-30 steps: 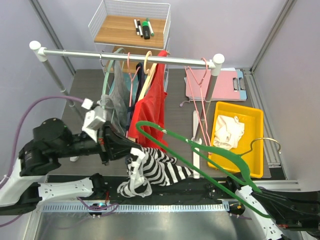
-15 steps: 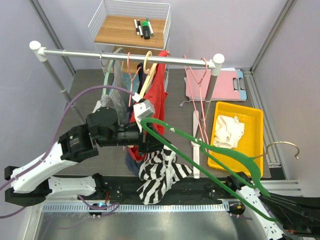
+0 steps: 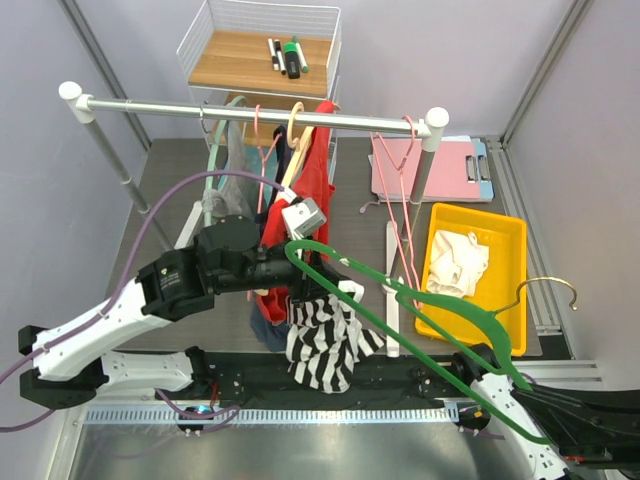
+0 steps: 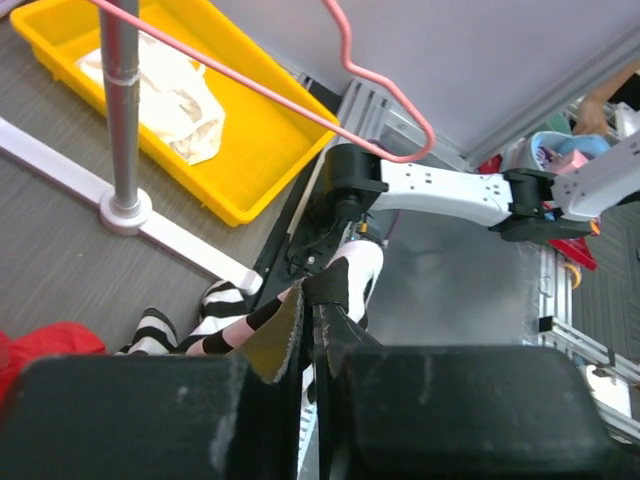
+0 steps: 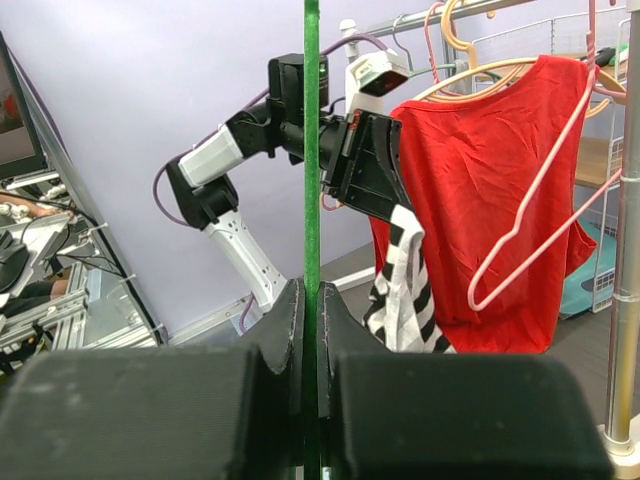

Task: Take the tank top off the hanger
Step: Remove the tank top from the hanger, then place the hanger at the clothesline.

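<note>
The green hanger (image 3: 420, 312) slants from the centre of the top view to the lower right and bars any straight path there. Under its upper loop the striped tank top (image 3: 322, 348) hangs at lower centre, and the left arm (image 3: 150, 295) stretches in from the lower left. Behind them the red garment (image 3: 305, 205) and other clothes crowd the rail (image 3: 250, 112) at upper centre. Pink hangers (image 3: 398, 200) dangle beside the right post (image 3: 427, 160). The yellow bin (image 3: 510, 260) fills the right. Bare tabletop (image 3: 172, 160) lies open at upper left, between the left post (image 3: 105, 150) and the clothes. A narrow strip also runs between the pink hangers and the bin.
</note>
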Controlling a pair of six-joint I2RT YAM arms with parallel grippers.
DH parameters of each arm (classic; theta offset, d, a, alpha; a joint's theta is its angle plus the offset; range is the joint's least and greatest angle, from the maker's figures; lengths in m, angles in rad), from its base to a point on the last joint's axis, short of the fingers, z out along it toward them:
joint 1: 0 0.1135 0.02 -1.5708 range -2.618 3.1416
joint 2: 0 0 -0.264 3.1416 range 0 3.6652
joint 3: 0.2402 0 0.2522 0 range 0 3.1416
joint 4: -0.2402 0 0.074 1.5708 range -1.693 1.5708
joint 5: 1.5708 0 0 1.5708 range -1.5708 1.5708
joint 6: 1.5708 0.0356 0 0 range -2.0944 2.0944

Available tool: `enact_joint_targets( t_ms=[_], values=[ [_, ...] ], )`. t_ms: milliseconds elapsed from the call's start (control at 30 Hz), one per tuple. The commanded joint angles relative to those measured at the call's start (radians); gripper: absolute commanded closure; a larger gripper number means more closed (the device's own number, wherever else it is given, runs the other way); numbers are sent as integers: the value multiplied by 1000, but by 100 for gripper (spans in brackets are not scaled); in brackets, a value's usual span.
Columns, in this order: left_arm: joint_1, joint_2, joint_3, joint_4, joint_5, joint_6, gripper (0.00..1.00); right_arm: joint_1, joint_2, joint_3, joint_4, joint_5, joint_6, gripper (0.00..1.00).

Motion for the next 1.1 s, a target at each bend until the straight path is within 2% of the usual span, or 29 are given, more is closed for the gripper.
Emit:
enact_joint_targets(
  t_ms=[0, 33, 100, 133, 433, 667, 800, 900, 1067],
  values=[
    [1, 18, 12, 36, -62, -6, 88, 7, -14, 2, 9, 16, 1, 99],
    [1, 21, 17, 28, -67, -4, 77, 7, -16, 2, 6, 17, -2, 99],
    [1, 17, 24, 17, -72, -4, 69, 7, -17, 2, -3, 16, -5, 99],
    [1, 15, 26, 14, -72, -3, 59, 7, -19, 1, -7, 17, -10, 99],
    [1, -78, 52, -47, -90, -4, 32, 5, -25, -5, -42, 20, -28, 99],
    [1, -199, 66, -138, -93, 10, 27, 7, -13, 13, -79, -41, -41, 99],
    [1, -281, 84, -164, -58, 25, 25, 7, -5, 16, -112, -162, -42, 99],
    [1, -339, 110, -161, -66, 11, 19, 7, 3, 15, -163, -224, -59, 99],
    [1, -367, 147, -115, 59, -30, 11, 8, 9, -19, -197, -348, -68, 99]
  ],
)
